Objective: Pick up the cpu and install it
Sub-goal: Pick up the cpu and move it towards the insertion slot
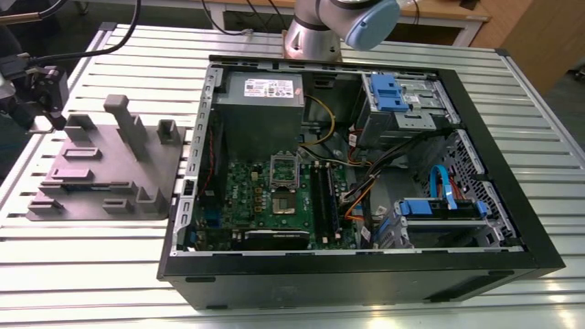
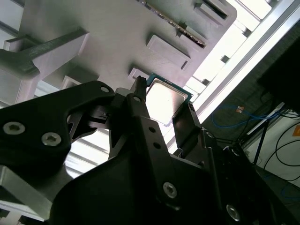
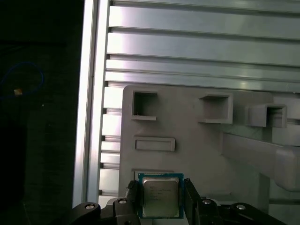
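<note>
Two opposite edges only: grip the small flat square cpu, shiny silver-grey on top, by these, as in both wrist views. Hold the black two-fingered gripper clamped on the chip, one finger against each side, with no more squeeze than needed. At the exterior view's left, work over the outer edge of the big grey moulded tray, probably just above the chip's recess. Keep the chip level, lift straight up, and clear the tray's upright posts before any sideways travel. Further right, note the open black computer case and, inside it, the silver rectangular socket frame, well apart from the chip.
</note>
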Robot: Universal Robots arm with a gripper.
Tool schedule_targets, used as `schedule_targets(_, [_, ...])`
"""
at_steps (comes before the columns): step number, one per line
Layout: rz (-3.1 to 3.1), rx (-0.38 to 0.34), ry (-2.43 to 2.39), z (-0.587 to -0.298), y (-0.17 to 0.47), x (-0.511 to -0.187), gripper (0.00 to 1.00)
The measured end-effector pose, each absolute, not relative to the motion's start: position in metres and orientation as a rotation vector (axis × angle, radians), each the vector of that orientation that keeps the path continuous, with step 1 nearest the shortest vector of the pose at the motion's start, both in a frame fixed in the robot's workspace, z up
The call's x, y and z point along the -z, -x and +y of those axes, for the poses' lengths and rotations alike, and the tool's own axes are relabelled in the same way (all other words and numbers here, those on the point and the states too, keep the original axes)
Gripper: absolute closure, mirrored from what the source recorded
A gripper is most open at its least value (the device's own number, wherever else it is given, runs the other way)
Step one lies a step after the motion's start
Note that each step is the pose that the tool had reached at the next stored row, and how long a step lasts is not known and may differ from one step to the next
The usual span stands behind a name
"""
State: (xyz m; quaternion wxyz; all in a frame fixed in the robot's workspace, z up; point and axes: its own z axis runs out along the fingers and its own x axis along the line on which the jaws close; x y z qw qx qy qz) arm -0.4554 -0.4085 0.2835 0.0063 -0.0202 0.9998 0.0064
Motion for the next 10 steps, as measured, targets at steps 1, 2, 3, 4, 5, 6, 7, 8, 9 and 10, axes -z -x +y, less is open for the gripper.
schedule_targets(1, [3.128,-0.019,0.063,-0.4085,0.4554,-0.2835,0.53])
schedule_targets(2, [3.128,-0.019,0.063,-0.4085,0.4554,-0.2835,0.53])
schedule_targets(3, [3.128,-0.018,0.063,-0.4085,0.4554,-0.2835,0.53])
schedule_targets(4, [3.128,-0.018,0.063,-0.4085,0.4554,-0.2835,0.53])
schedule_targets(5, [3.128,-0.018,0.063,-0.4085,0.4554,-0.2835,0.53])
schedule_targets(6, [3.128,-0.018,0.063,-0.4085,0.4554,-0.2836,0.53])
schedule_targets(7, [3.128,-0.018,0.063,-0.4085,0.4554,-0.2839,0.53])
schedule_targets(8, [3.128,-0.018,0.063,-0.4085,0.4554,-0.2841,0.53])
schedule_targets(9, [3.128,-0.018,0.063,-0.4085,0.4554,-0.2845,0.53])
schedule_targets(10, [3.128,-0.018,0.063,-0.4085,0.4554,-0.2849,0.53])
